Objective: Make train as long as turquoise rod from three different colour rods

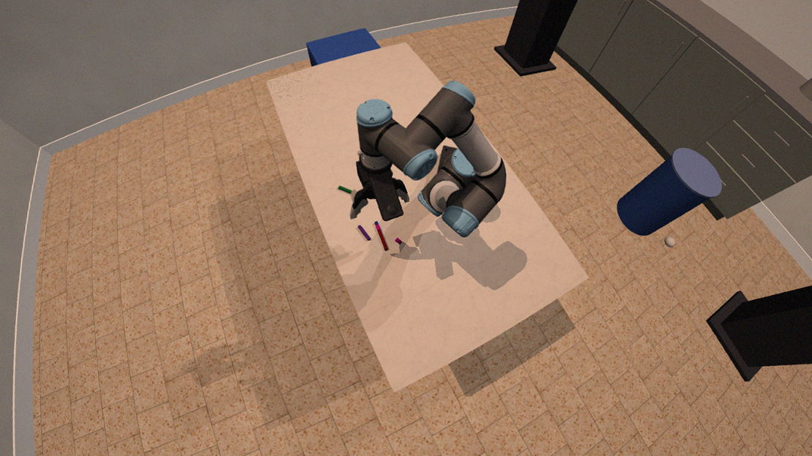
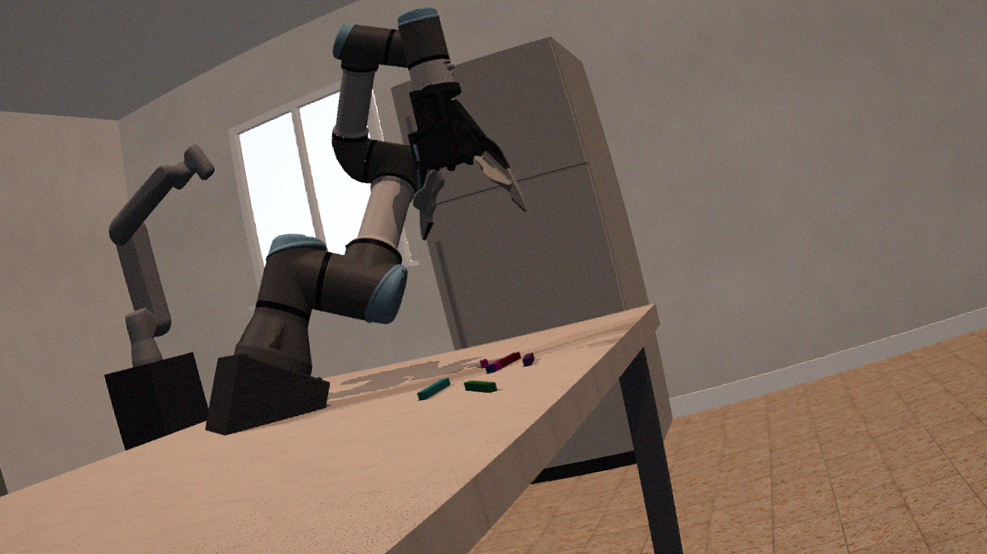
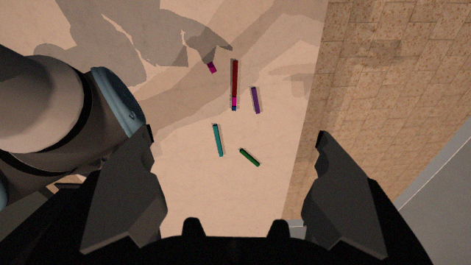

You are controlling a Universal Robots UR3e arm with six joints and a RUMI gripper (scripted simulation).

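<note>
In the wrist view a red rod (image 3: 234, 78), a short magenta rod (image 3: 233, 101) and a tiny blue rod (image 3: 233, 108) lie end to end in one straight line on the table. The turquoise rod (image 3: 217, 140) lies apart below them. A purple rod (image 3: 255, 99) lies just right of the line, roughly parallel to it. A green rod (image 3: 249, 157) lies right of the turquoise one. A second magenta rod (image 3: 211, 67) lies alone to the upper left. My gripper (image 2: 464, 189) is open and empty, high above the rods. In the top view it (image 1: 379, 203) hides the turquoise rod.
The rods lie near the table's long edge (image 3: 305, 121), with floor beyond. The arm's base (image 2: 263, 390) stands on the table behind them. A second arm (image 2: 143, 273) and a fridge (image 2: 529, 196) stand beyond the table.
</note>
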